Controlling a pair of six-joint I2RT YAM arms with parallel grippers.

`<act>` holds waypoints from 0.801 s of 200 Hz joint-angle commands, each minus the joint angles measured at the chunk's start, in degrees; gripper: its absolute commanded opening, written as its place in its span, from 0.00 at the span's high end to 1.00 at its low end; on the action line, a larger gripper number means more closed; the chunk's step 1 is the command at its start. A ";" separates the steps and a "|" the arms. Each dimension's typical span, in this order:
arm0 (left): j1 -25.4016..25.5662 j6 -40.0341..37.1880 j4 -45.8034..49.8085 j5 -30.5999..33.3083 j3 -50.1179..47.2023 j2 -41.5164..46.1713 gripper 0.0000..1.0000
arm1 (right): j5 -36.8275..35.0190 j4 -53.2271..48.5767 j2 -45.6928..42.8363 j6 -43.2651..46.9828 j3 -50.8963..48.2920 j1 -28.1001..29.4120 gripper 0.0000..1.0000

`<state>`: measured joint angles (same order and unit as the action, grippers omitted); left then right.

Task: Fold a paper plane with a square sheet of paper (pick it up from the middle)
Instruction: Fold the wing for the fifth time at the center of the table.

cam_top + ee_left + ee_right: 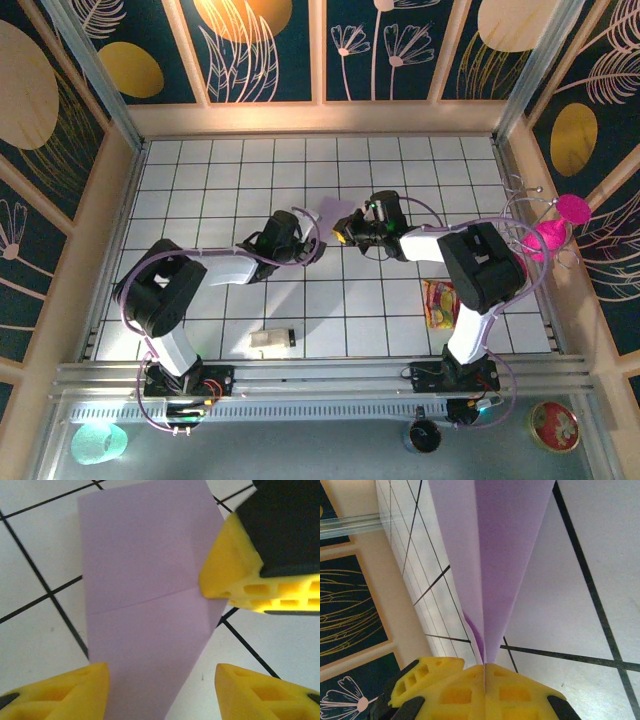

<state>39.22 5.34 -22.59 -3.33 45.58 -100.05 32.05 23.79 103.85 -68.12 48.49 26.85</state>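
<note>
Two tools work the lilac sheet [145, 580] at mid-tabletop [30, 630]: right tool [484, 666] pinches its edge, seemingly to anchor it; left tool [160, 695] stands parted astride it, likely poised to crease.

Overhead view down onto table [180, 200], wrist views close above it, all sharing lilac paper [145, 580]

We see the sheet of paper [335, 212] as a pale lilac patch just above and right of centre in the top view, over the white-tiled worktop. In the left wrist view it spans the middle, tapering toward the bottom edge, with one crease crossing it. In the right wrist view it is doubled along a centre fold, its narrow end pinched in the closed jaws of the right gripper [484, 667].
</note>
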 commanded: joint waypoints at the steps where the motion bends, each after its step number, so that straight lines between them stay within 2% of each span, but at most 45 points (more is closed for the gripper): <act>1: 0.95 -4.12 -4.64 -0.01 -0.20 -1.12 0.44 | 1.60 -1.38 -1.47 -0.31 1.61 -0.40 1.00; 38: 1.25 -5.80 -8.76 0.68 -1.36 -1.92 0.48 | 2.74 -1.38 -1.20 0.05 1.52 -0.70 1.00; 112: 3.80 -11.06 -7.56 4.54 0.37 -5.10 0.53 | 4.37 -3.40 -1.18 1.14 2.13 -1.71 1.00; 160: 4.72 -11.77 -8.46 6.58 0.52 -6.16 0.62 | 5.10 -4.08 -1.13 1.14 2.48 -1.98 1.00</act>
<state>43.62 -4.93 -28.93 1.85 45.12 -105.56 35.94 21.02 103.85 -67.88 49.52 25.32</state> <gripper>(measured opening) 0.397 0.046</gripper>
